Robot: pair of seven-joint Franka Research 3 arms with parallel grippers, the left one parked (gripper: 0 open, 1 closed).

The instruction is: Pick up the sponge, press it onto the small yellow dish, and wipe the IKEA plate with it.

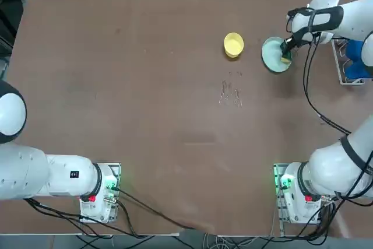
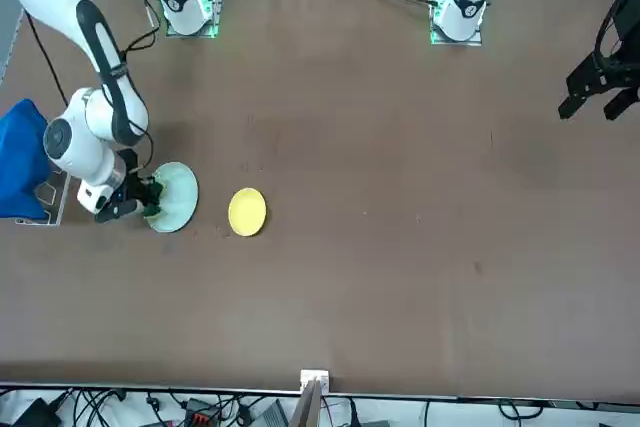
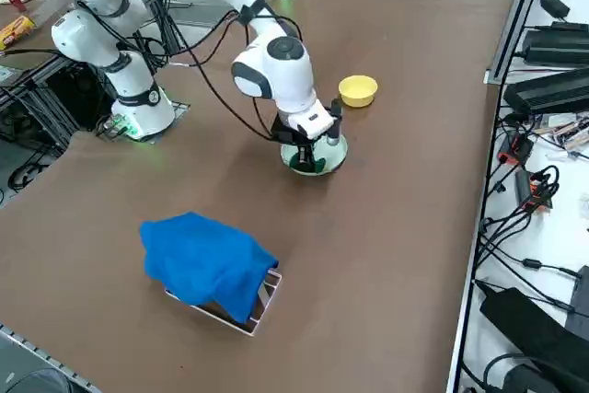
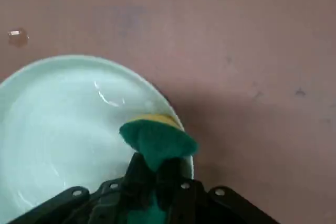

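My right gripper (image 1: 286,51) is shut on the sponge (image 4: 156,139), a green-topped piece with yellow foam beneath. It holds the sponge down on the right edge of the pale mint IKEA plate (image 1: 271,55), at the table's far right. In the wrist view the sponge (image 4: 156,139) rests against the plate's rim (image 4: 63,129). From the front, the gripper (image 2: 140,197) sits at the plate's (image 2: 178,195) left side. The small yellow dish (image 1: 233,45) stands just left of the plate, apart from it, also seen as the dish (image 3: 358,90) behind the gripper (image 3: 313,149) in the side view.
A blue cloth (image 3: 207,260) lies draped over a small rack near the table's right edge, beside the working arm. Faint wet marks (image 1: 231,91) show on the brown tabletop nearer the arms' bases than the yellow dish. Cables trail from the arm bases.
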